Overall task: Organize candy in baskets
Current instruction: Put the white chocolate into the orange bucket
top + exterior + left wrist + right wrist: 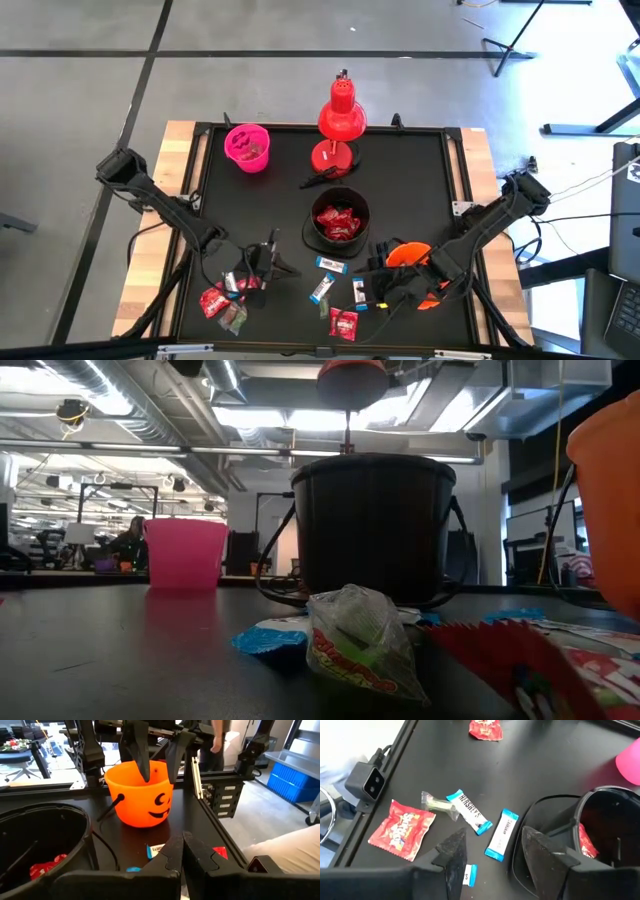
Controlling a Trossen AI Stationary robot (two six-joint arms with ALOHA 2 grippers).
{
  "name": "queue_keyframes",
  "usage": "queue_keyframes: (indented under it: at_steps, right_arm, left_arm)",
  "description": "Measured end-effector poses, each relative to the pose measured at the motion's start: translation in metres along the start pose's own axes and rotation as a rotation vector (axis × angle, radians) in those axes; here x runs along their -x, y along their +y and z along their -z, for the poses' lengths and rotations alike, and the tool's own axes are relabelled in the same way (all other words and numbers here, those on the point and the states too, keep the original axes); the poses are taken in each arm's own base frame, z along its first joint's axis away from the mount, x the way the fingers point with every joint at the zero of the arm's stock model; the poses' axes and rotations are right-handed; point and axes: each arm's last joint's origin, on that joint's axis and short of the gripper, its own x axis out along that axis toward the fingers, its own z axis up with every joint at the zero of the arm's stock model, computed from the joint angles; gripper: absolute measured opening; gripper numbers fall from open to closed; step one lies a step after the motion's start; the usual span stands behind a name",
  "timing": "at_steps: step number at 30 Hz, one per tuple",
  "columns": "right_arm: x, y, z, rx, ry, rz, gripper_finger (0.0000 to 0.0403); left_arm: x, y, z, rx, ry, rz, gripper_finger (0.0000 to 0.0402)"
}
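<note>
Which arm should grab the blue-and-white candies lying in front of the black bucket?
Right, probably. The right gripper hangs open just beside the blue-and-white candies, near the black bucket. The left gripper, fingers shut, sits nearer the red candies.

Grey concrete floor (80, 100); ceiling ducts (110, 390) under bright lights.

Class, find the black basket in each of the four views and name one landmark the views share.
High view: the black basket sits centre table, red candy inside.
Low view: it stands in the middle, in front of the lamp.
Left wrist view: its rim fills the lower left.
Right wrist view: at the right edge, beyond the right end effector.
Shared landmark: the pink basket, absent only from the left wrist view.
</note>
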Motion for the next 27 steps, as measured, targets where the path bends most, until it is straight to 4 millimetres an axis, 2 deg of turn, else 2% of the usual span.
queue_keyframes:
  at_steps: [10, 13, 17, 23, 27]
  right_arm:
    - [0.0, 0.001, -0.001, -0.069, -0.007, -0.022, 0.0186]
    - [-0.014, 0.013, -0.002, -0.081, -0.005, -0.107, 0.0186]
    - [-0.04, 0.031, 0.011, -0.038, 0.093, -0.153, 0.0186]
    - [-0.06, 0.035, 0.025, -0.086, 0.236, -0.162, 0.0185]
    - [-0.065, 0.036, 0.031, -0.078, 0.283, -0.164, 0.0185]
  left_arm:
    - [0.0, 0.0, -0.001, 0.007, -0.012, 0.001, 0.0]
    - [0.0, 0.0, -0.001, 0.007, -0.012, 0.001, 0.0]
    - [-0.001, 0.001, -0.002, 0.006, -0.021, -0.004, 0.0]
    - [-0.002, 0.003, -0.003, 0.01, -0.029, -0.01, 0.0]
    - [-0.002, 0.005, -0.004, 0.014, -0.036, -0.017, 0.0]
